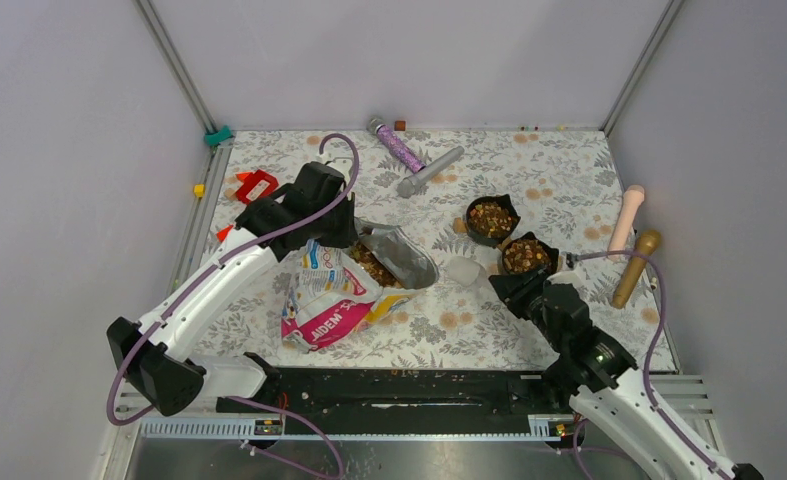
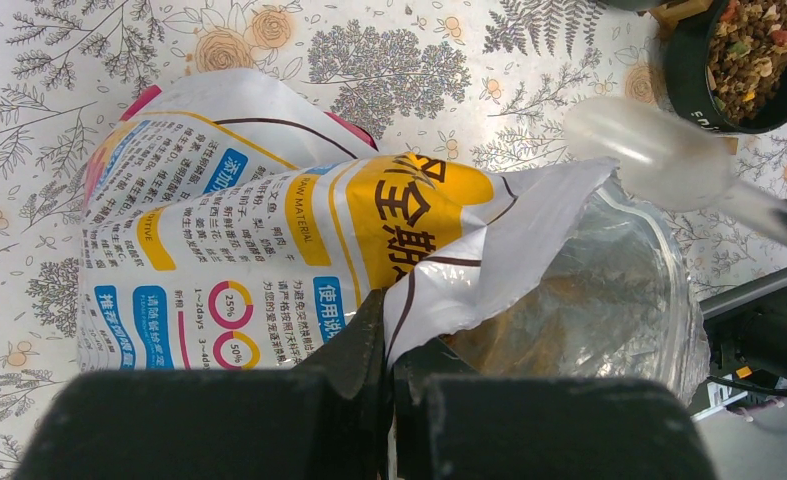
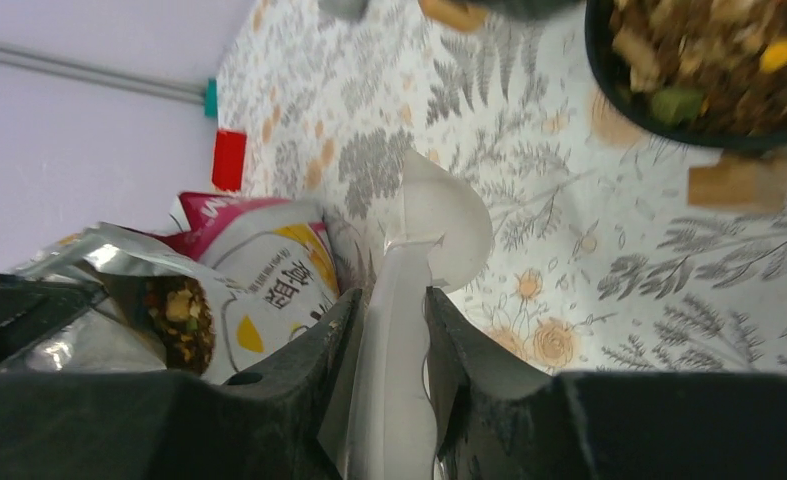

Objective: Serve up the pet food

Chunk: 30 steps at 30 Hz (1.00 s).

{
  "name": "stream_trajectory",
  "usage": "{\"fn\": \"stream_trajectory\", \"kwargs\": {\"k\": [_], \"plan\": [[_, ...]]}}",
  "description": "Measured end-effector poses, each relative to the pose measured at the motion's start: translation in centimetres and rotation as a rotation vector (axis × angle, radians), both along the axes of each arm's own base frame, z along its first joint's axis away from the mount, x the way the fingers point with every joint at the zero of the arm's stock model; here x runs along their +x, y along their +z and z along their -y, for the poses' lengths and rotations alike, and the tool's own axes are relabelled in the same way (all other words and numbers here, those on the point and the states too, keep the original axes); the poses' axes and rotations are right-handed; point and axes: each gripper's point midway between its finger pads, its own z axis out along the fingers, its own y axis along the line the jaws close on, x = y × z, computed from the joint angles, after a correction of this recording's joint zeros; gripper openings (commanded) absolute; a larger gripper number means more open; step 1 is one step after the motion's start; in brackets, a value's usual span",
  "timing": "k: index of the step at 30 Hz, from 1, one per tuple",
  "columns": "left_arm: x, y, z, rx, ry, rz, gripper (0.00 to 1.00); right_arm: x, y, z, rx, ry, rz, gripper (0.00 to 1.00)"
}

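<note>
Now, 2 bowls (image 1: 487, 240) (image 1: 506, 258) w/ pet food (image 1: 493, 216), 1 bag (image 1: 329, 300), 1 scoop (image 1: 464, 271)

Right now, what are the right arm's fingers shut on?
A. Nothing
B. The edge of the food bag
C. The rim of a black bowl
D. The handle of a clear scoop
D: the right wrist view shows the right gripper shut on the clear scoop by its handle; the left gripper pinches the food bag at its edge.

Yellow band, centre of left wrist view: "全期", on the pet food bag (image 2: 269, 230)
White panel, lower left: "MATERIAL", "1~2days", "25%", "50%"
Pink side, top external view: "AIDEM"
Black bowl (image 2: 744, 70), upper right: white lettering, unreadable
</note>
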Motion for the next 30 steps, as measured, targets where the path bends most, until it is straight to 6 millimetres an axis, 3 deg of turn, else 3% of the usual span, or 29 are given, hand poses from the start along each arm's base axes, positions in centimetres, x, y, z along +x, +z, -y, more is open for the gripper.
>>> {"fn": "stream_trajectory", "kwargs": {"k": [4,8,14,17,19,25,30], "plan": [[0.0,0.1,-0.1,0.0,0.002,0.004,0.0,0.0,-3.3,-1.8,0.04,0.046,-0.092,0.1],[0.0,0.2,-0.1,0.0,0.003,0.006,0.0,-0.1,-5.2,-2.7,0.063,0.066,-0.15,0.27],[0.0,0.2,-0.1,0.001,0.004,0.006,0.0,-0.6,-6.4,-2.9,0.035,0.095,-0.169,0.97],[0.0,0.2,-0.1,0.0,0.003,0.006,0.0,-1.3,-7.1,-1.9,-0.058,0.112,-0.193,1.0],[0.0,0.2,-0.1,0.0,0.003,0.006,0.0,-1.5,-6.5,-1.3,-0.117,0.121,-0.18,0.99],[-0.1,0.2,-0.1,-0.002,0.0,0.004,0.0,-0.7,-1.4,-0.1,-0.277,0.16,-0.05,1.0],[-0.1,0.2,-0.1,-0.002,-0.001,0.004,0.0,0.4,1.7,0.0,-0.429,0.22,0.02,0.99]]}}
